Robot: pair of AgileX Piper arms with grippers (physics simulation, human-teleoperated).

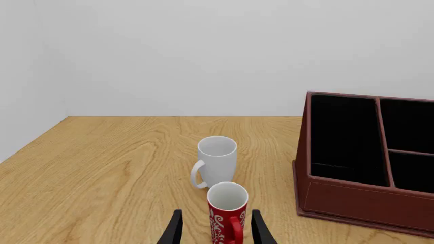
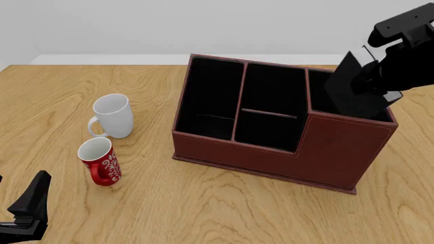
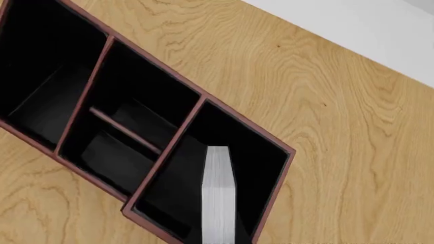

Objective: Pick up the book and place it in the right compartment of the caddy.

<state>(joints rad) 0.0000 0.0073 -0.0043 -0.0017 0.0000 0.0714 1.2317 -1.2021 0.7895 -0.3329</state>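
Observation:
The reddish-brown caddy stands right of centre on the table. The black book hangs tilted, its lower part inside the right compartment and its top above the rim. My right gripper is shut on the book from above. In the right wrist view the book's white page edges show inside the right compartment, while the gripper's fingertips show at the bottom edge. My left gripper waits open and empty at the near left corner, its fingers bracketing a red mug in its view.
A white mug and a red patterned mug stand left of the caddy, the red one just in front of the left gripper. The caddy's middle section is split by a divider. A pale wall backs the table.

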